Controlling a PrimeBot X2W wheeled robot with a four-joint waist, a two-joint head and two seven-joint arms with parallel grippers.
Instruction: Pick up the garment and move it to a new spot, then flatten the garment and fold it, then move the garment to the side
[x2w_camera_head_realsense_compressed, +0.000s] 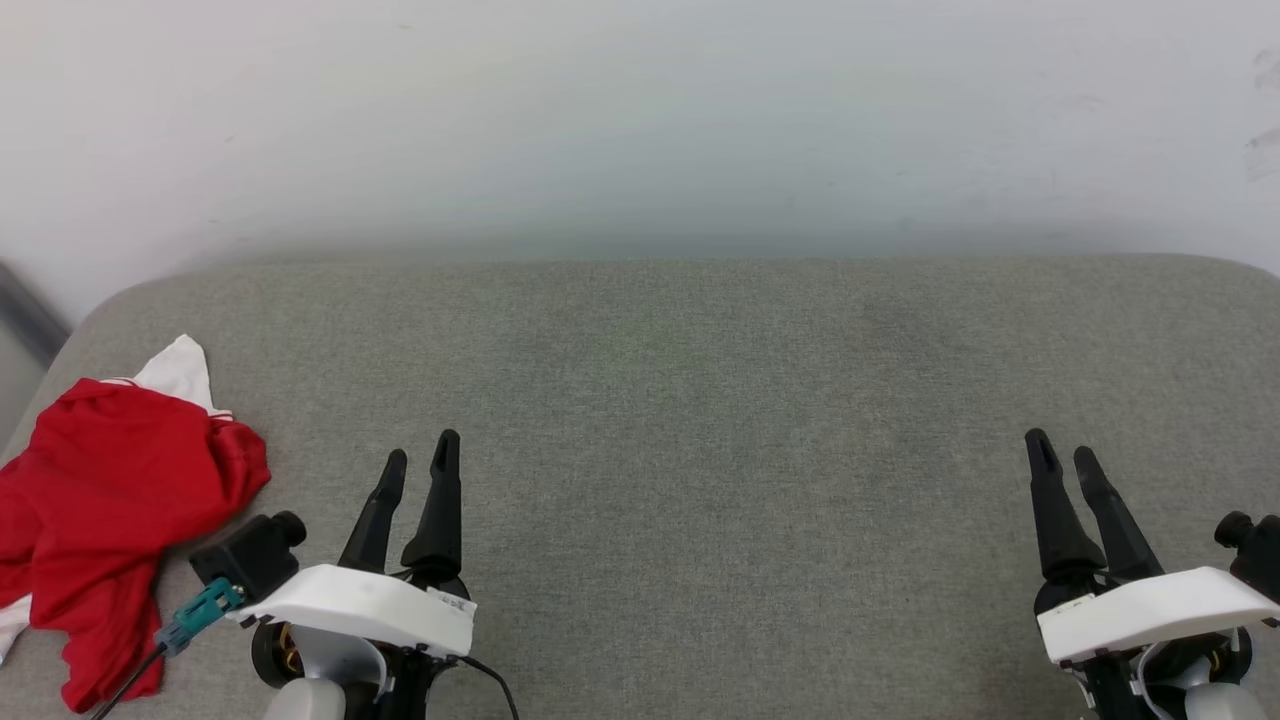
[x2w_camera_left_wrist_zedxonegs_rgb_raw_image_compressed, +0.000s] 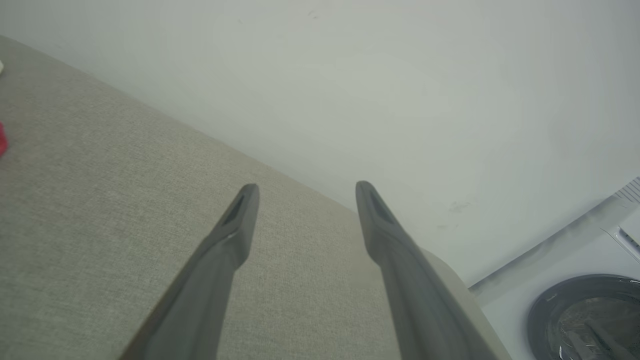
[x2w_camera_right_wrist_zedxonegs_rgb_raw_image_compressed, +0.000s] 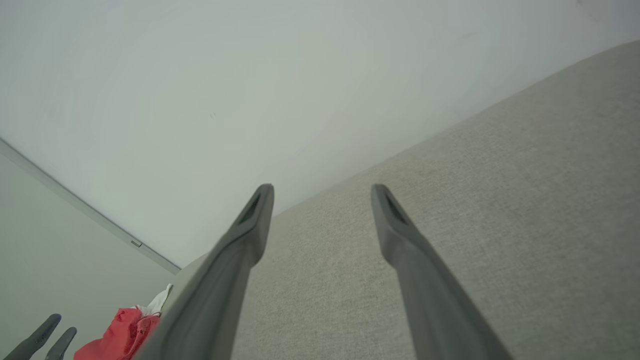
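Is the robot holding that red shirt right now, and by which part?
Nothing is held. The left gripper and right gripper are both open and empty over the grey surface; the garment lies crumpled at the left, ungrasped.

Red garment (x2w_camera_head_realsense_compressed: 110, 490) at left edge of cushion (x2w_camera_head_realsense_compressed: 700, 420), beside left end effector (x2w_camera_head_realsense_compressed: 422, 446); right end effector (x2w_camera_head_realsense_compressed: 1060, 446) far right.

No legible text; the small sticker (x2w_camera_head_realsense_compressed: 452, 603) is unreadable.
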